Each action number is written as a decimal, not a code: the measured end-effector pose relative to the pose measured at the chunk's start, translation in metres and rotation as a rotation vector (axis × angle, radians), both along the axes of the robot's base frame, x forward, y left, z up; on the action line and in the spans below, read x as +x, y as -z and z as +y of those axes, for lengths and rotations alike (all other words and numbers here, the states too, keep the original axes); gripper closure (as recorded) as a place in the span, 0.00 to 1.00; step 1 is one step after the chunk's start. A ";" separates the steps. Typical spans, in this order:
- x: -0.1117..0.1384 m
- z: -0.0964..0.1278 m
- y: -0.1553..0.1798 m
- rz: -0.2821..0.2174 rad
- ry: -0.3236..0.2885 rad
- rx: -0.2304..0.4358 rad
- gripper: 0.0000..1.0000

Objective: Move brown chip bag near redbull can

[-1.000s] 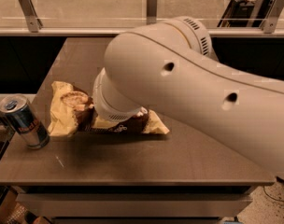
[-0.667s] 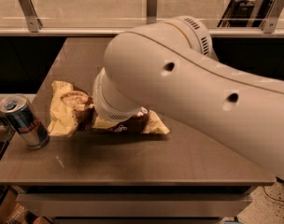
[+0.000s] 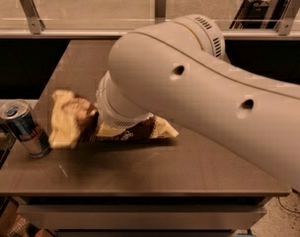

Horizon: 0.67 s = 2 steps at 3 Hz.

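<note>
The brown chip bag (image 3: 71, 117) lies on the dark table (image 3: 189, 162) at the front left, crumpled, with a dark brown middle and pale tan ends. Its right end (image 3: 162, 128) sticks out from under my arm. The redbull can (image 3: 25, 128) stands upright at the table's front left corner, just left of the bag with a small gap between them. My gripper is hidden behind the arm's white wrist (image 3: 118, 107), which sits right over the bag's middle.
My large white arm (image 3: 204, 93) reaches in from the right and covers much of the table's middle and right. A glass railing with metal posts (image 3: 160, 4) runs behind the table. The table's left edge is close beside the can.
</note>
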<state>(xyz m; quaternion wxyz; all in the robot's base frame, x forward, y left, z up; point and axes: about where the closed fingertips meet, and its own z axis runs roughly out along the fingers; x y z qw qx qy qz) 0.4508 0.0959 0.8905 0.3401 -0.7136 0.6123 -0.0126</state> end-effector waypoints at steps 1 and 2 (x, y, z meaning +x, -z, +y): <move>-0.001 0.001 -0.002 -0.003 -0.001 0.000 0.00; -0.001 0.001 -0.002 -0.004 -0.001 0.000 0.00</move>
